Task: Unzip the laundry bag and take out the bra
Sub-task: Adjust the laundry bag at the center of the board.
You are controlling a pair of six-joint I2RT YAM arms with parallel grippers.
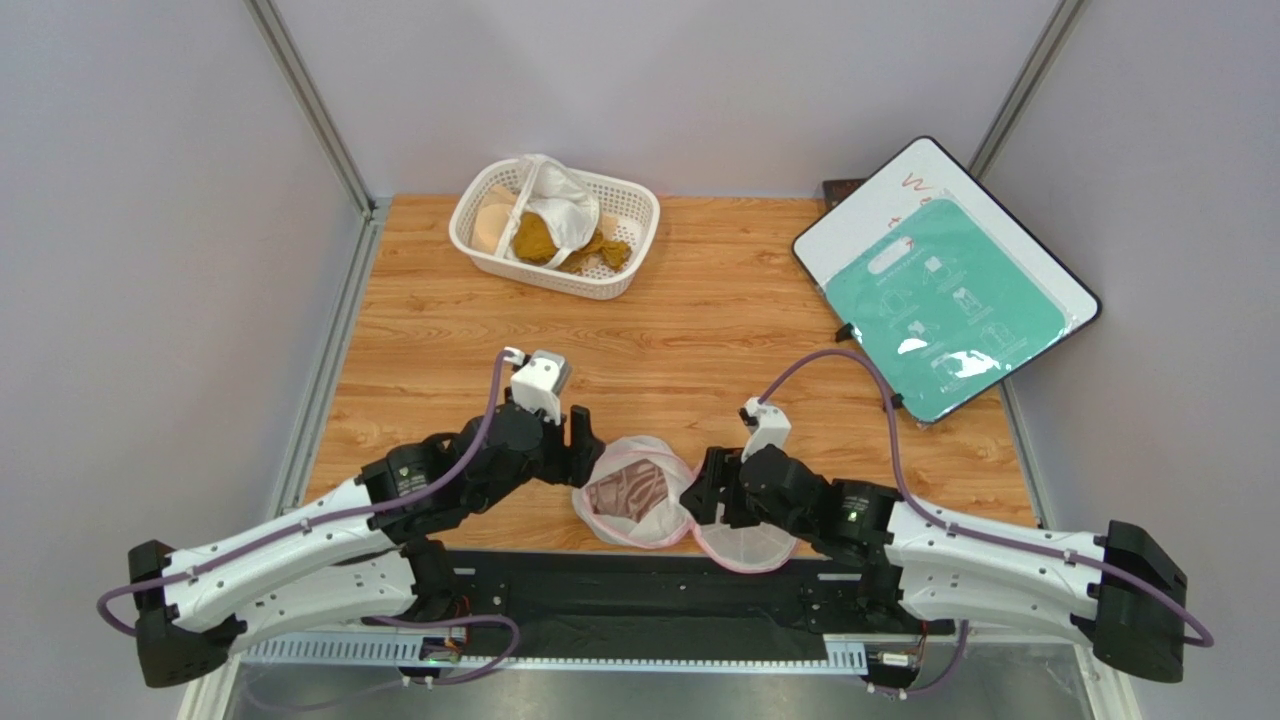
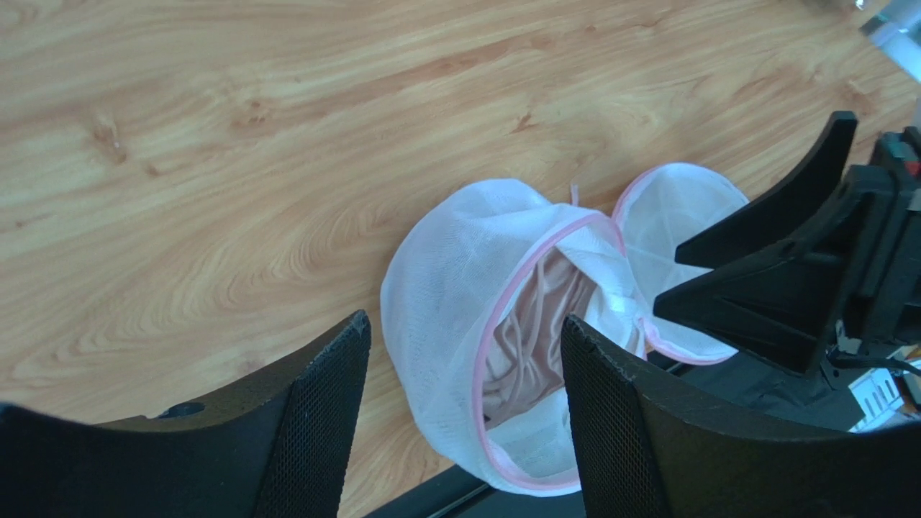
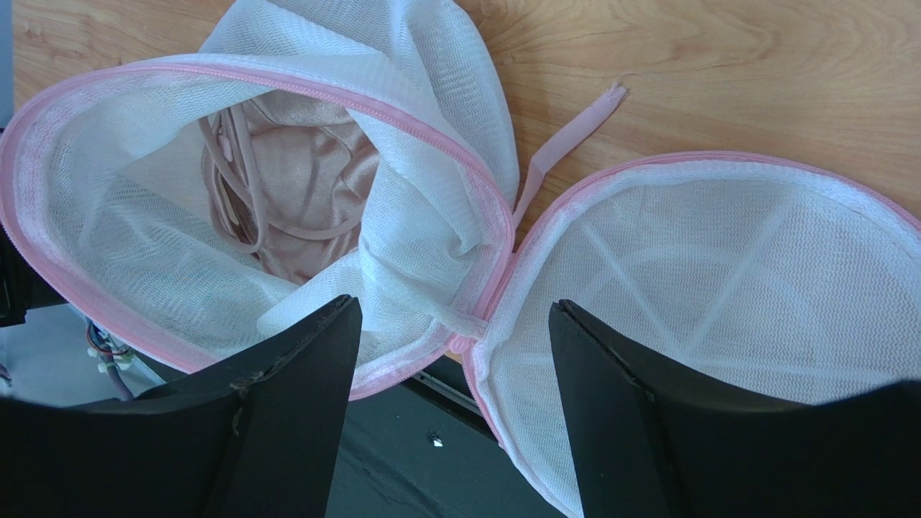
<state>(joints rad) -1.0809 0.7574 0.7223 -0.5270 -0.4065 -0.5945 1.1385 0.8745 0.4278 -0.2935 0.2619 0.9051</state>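
My work surface is a light wooden table with a visible grain. Plain grey walls close it in on three sides, and a black strip runs along its near edge.

The round white mesh laundry bag with pink zipper trim lies at the lower centre of the top view, on the near edge of the table between my two arms. It is unzipped and spread open like a clamshell, its two domed halves joined at a hinge. The soft, crumpled mauve-pink bra sits inside the left half, thin straps looped on top. The right half shows white ribs under the mesh. A pink ribbon tab lies on the wood by the hinge.

My left gripper has its fingers spread wide over the half with the bra and holds nothing. My right gripper is also wide, over the hinge, and grips nothing.

I count one bag, one bra and two grippers. In the upper left there is one white plastic lattice basket holding a white cloth and a mustard-brown cloth. At the upper right one white-framed board with a teal sheet lies tilted at the table's corner.
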